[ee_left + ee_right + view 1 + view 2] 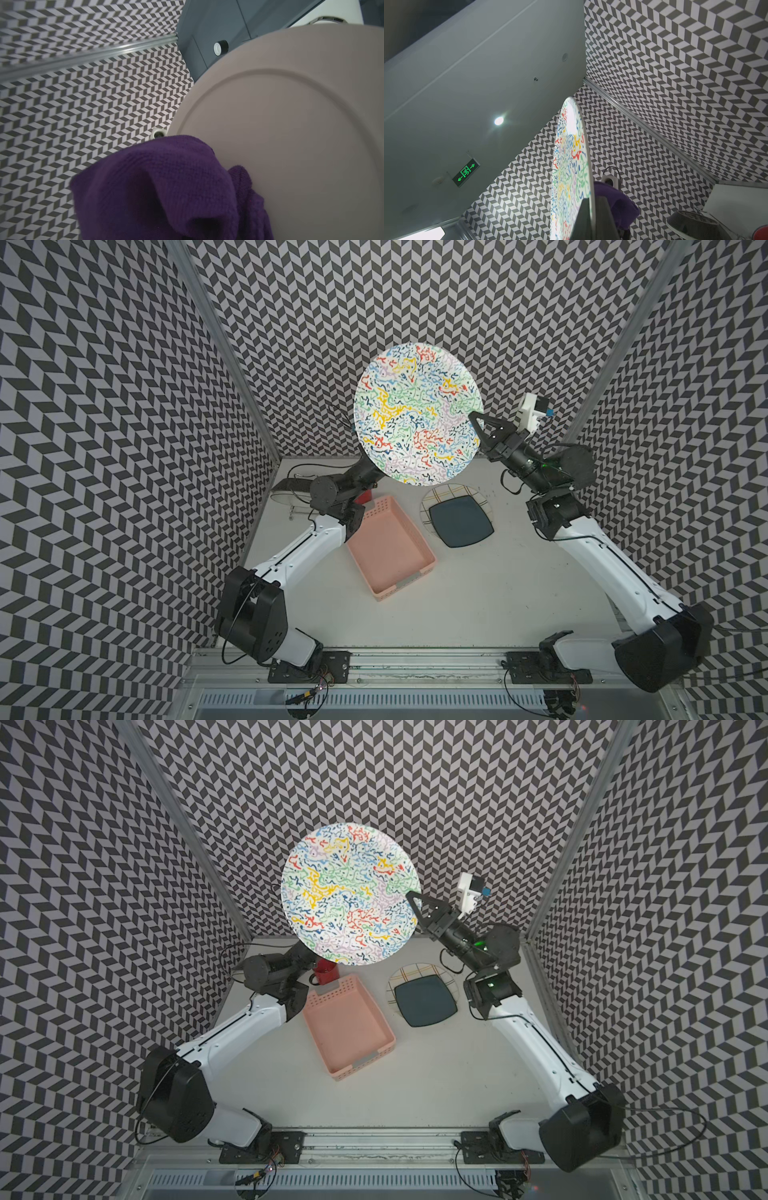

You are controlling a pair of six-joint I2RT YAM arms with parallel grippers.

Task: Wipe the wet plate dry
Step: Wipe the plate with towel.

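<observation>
The right gripper (478,423) clamps the round squiggle-patterned plate (417,412), which hides the left gripper, closed on the purple cloth (166,187), above the pink plastic basket (388,549).

I see the squiggle-patterned round plate (417,412) raised mid-frame, tilted face-up; the purple cloth (166,187) presses against its plain underside.
</observation>
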